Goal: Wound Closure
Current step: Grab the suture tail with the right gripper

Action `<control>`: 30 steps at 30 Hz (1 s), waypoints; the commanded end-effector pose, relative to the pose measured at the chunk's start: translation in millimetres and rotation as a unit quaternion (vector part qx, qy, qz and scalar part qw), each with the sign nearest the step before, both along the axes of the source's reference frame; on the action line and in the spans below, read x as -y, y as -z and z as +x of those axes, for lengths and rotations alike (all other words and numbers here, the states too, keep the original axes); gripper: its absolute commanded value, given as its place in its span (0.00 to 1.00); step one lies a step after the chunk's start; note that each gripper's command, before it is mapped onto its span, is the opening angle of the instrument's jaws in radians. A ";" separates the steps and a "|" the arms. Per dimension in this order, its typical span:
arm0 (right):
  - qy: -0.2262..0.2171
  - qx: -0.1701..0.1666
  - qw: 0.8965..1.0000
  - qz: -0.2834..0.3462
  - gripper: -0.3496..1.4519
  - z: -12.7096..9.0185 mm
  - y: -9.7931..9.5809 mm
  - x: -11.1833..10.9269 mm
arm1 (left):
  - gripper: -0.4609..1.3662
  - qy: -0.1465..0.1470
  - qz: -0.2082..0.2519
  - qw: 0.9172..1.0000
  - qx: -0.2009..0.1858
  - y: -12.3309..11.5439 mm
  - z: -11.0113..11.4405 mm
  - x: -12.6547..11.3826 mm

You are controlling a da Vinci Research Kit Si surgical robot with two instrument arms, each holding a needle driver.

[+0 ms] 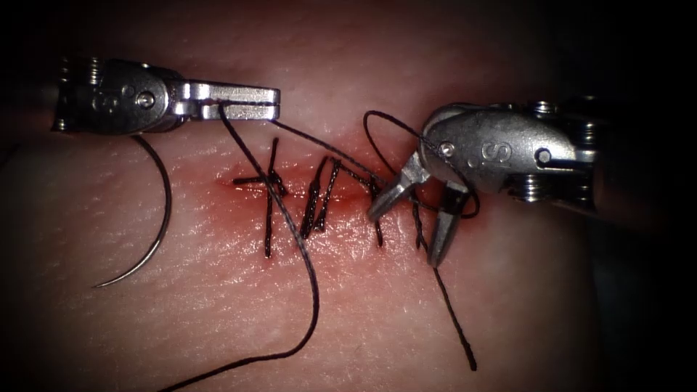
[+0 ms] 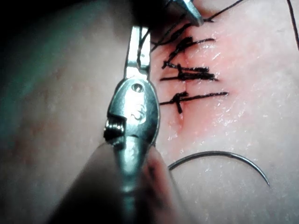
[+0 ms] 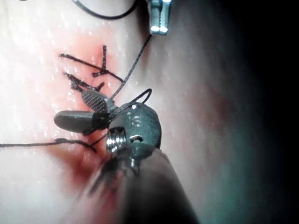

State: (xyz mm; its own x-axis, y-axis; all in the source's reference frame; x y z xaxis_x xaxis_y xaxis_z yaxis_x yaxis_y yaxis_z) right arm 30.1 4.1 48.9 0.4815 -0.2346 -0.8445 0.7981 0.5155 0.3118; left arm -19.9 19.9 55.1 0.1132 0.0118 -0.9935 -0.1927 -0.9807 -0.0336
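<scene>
Curved steel needle (image 1: 149, 225) lying free on pale pork tissue (image 1: 218, 312) left of stitched red cut (image 1: 319, 192), left tool (image 1: 247, 102) jaws clamped on dark thread (image 1: 305, 268), right tool (image 1: 414, 218) jaws wide, empty, thread looped round it.

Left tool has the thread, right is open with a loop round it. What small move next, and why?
Probably close the right tool on the short thread end beside it: thread loops its wrist, the left tool holds the long strand, the needle lies free on the tissue.
</scene>
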 end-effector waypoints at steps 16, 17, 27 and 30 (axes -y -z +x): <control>0.071 -0.050 0.996 0.014 0.77 0.1 1.2 1.4 | 0.06 -0.001 0.002 1.000 0.002 -0.5 -0.9 -1.1; 0.074 -0.051 0.996 0.015 0.77 0.0 1.3 1.5 | 0.06 0.000 0.002 1.000 0.004 -0.5 -0.9 -1.2; 0.106 -0.053 0.993 0.010 0.75 -1.8 1.8 3.4 | 0.06 0.001 0.003 1.000 0.005 -0.4 -0.9 -1.4; 0.109 -0.054 0.993 0.008 0.75 -2.0 1.7 4.0 | 0.06 0.002 0.003 1.000 0.005 -0.4 -1.0 -1.4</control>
State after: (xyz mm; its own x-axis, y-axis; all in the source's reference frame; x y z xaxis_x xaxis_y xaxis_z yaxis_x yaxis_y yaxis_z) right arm 28.0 -0.3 47.3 0.3251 -0.3124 -0.8926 0.9202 0.3222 0.2224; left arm -20.8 21.3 55.4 0.1242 0.0174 -0.9921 -0.1999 -0.9789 -0.0422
